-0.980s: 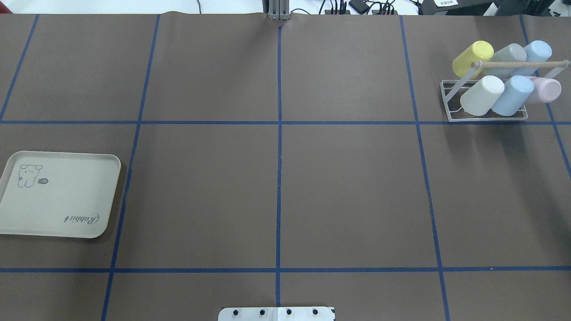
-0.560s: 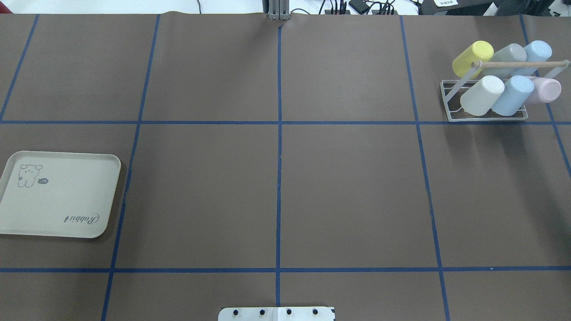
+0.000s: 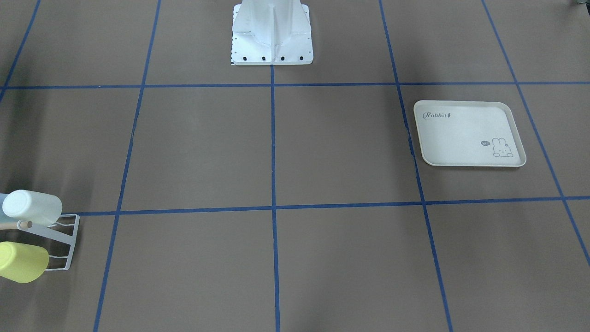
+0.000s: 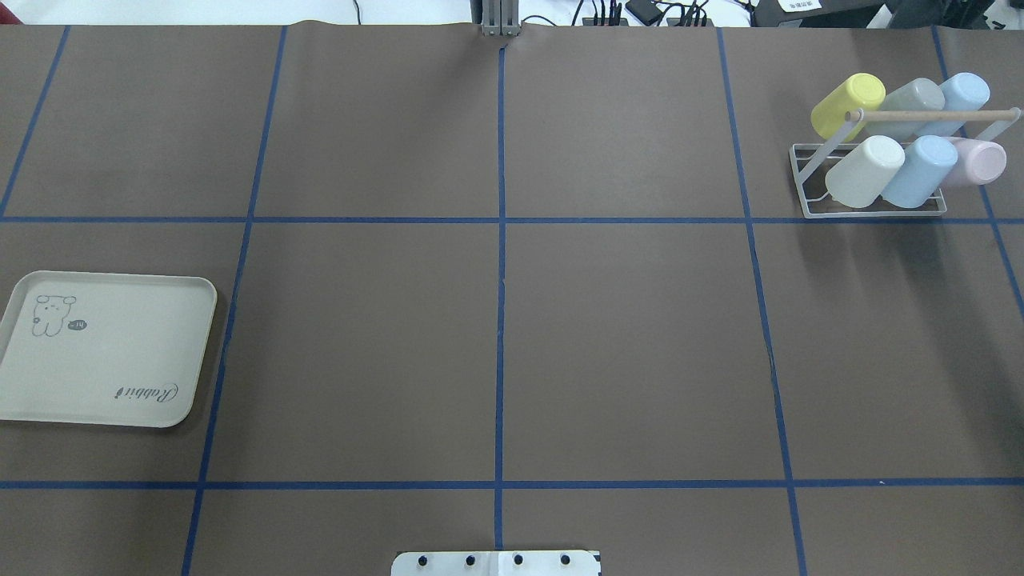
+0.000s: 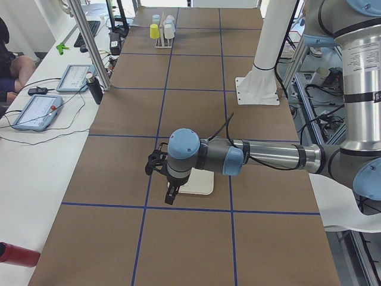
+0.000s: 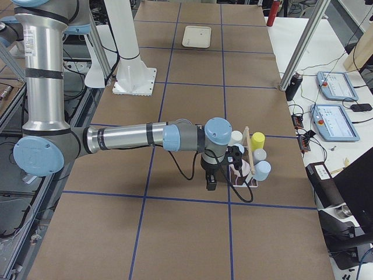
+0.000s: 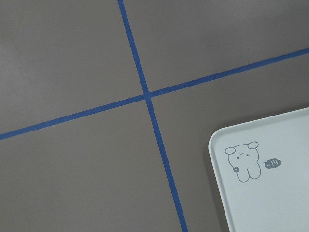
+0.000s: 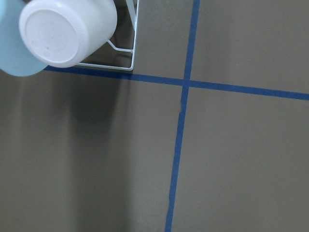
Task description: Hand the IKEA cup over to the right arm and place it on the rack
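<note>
The white wire rack stands at the far right with its wooden peg across the top. Several IKEA cups lie on its prongs, among them a yellow one, a white one and a pink one. The right wrist view shows the white cup's base and a rack corner. My right gripper hangs beside the rack. My left gripper hovers by the cream tray. I cannot tell whether either is open or shut.
The rabbit-print tray lies at the left edge, its corner in the left wrist view. A white stand is at the middle of one table edge. Blue tape lines grid the brown surface. Tablets and a person's arm lie off the table.
</note>
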`<state>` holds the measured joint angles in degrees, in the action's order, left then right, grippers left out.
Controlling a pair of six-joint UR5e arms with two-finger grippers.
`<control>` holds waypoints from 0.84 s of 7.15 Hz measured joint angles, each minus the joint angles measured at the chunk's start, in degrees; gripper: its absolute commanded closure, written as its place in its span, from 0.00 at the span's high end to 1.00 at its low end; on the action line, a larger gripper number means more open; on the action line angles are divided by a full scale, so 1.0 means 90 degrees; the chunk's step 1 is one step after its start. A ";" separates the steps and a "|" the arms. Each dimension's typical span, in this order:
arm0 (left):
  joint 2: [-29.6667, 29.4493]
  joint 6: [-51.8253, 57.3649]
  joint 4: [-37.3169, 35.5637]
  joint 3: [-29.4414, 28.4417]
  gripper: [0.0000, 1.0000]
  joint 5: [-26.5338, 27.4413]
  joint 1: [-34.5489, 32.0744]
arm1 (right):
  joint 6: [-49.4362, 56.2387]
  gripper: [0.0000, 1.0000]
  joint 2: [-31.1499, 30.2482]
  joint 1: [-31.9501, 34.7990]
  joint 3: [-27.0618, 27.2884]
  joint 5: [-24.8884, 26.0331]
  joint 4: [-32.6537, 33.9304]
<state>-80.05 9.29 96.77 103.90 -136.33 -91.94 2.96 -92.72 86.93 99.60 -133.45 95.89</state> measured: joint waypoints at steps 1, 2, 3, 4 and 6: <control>0.0000 0.0001 0.0000 -0.0012 1.00 -0.0001 0.0000 | -0.0003 1.00 -0.0031 0.0004 -0.0020 -0.0024 0.0000; 0.0003 0.0002 0.0000 -0.0021 1.00 0.0001 0.0000 | -0.0006 1.00 -0.0070 0.0020 -0.0068 -0.0068 0.0000; 0.0004 0.0003 0.0000 -0.0031 1.00 0.0004 0.0000 | -0.0011 1.00 -0.0104 0.0063 -0.0120 -0.0119 0.0000; 0.0002 0.0006 0.0000 -0.0050 1.00 0.0005 0.0003 | -0.0026 1.00 -0.0102 0.0125 -0.0122 -0.0231 -0.0002; 0.0003 0.0012 0.0000 -0.0078 1.00 0.0004 0.0005 | -0.0051 1.00 -0.0084 0.0221 0.0017 -0.0429 0.0034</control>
<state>-80.02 9.39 96.77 103.20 -136.29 -91.90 2.51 -93.48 88.93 99.75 -137.31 96.20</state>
